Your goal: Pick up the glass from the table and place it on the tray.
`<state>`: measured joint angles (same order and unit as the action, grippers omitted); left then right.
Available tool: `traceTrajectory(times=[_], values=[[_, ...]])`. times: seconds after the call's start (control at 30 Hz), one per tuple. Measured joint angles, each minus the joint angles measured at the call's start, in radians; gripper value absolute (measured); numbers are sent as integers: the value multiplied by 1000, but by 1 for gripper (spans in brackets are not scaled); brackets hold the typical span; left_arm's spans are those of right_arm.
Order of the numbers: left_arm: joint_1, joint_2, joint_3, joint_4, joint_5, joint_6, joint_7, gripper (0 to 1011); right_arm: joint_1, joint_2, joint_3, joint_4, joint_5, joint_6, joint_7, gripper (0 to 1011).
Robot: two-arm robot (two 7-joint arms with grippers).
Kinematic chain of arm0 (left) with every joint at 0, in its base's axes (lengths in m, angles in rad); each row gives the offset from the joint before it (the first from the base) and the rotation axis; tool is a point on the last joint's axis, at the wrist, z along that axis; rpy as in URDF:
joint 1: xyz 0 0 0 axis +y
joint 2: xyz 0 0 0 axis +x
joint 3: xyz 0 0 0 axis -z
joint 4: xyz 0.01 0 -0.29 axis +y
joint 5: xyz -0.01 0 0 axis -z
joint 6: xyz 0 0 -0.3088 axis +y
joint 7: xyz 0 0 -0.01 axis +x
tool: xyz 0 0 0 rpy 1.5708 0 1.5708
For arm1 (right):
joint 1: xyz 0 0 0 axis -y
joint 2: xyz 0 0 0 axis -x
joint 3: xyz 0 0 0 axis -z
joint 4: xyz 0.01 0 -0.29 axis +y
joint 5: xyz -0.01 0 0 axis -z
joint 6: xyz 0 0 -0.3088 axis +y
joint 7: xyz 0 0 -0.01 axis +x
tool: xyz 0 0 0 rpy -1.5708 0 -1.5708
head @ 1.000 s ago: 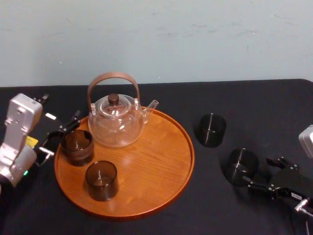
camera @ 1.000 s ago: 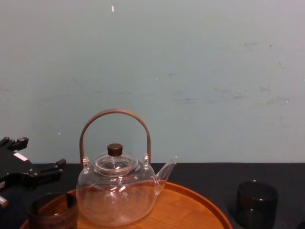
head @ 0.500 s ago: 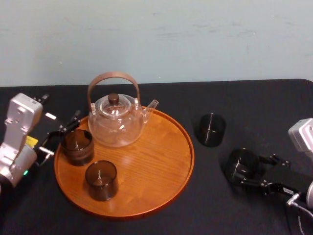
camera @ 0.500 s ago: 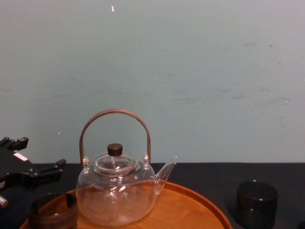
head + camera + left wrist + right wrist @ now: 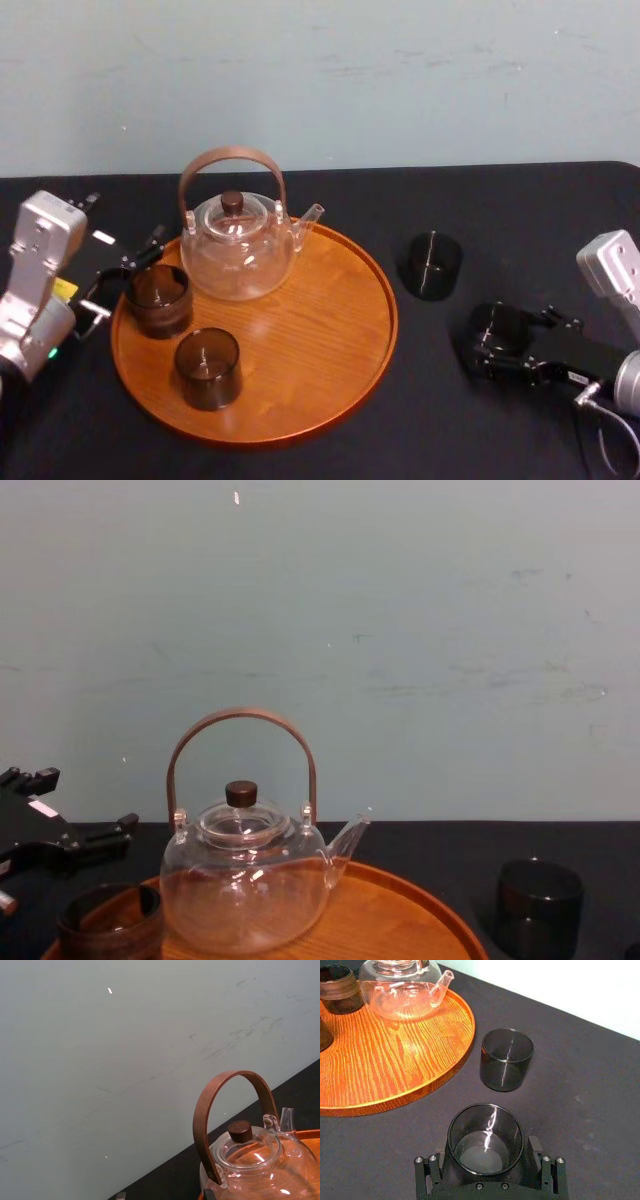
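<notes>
A round orange-brown wooden tray point(image 5: 300, 340) with a low rim sits on a black counter point(image 5: 480, 210), in front of a pale blue-green wall. A clear glass teapot point(image 5: 240, 250) with an arched brown handle and a dark lid knob stands on the far part of the tray, its spout pointing toward the tray's right side. Two brown-tinted glasses stand upright on the tray's left part: one point(image 5: 158, 298) just beside the teapot at the left rim, the other point(image 5: 207, 367) nearer the robot.

The glass point(image 5: 497, 328) to be moved is off the tray, upright on the counter well to the tray's right. It is dark, smoky and empty. The right end effector point(image 5: 498, 345) reaches in from the side away from the tray. It is released, with its black fingers spread on either side of the glass and close against its wall. In the right wrist view the glass point(image 5: 486, 1132) rests on the counter between them.

A second dark glass point(image 5: 432, 265) stands upright between that one and the tray, apart from both.

The left end effector point(image 5: 118, 285) is released too, fingers apart, just outside the tray's left rim beside the glass there.
</notes>
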<state>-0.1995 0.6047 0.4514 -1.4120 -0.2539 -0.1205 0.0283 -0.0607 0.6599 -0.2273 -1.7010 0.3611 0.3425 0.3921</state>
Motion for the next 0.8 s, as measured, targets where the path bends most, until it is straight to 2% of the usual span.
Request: traceTrajectory(times=[0.53,0.8], values=[[0,0,0,0,0,0,0,1001,27,-3,-28,12,-10,0,11,1002],[0,0,0,0,0,0,0,1001,26,-3,-27,11,-10,-1,11,1002]])
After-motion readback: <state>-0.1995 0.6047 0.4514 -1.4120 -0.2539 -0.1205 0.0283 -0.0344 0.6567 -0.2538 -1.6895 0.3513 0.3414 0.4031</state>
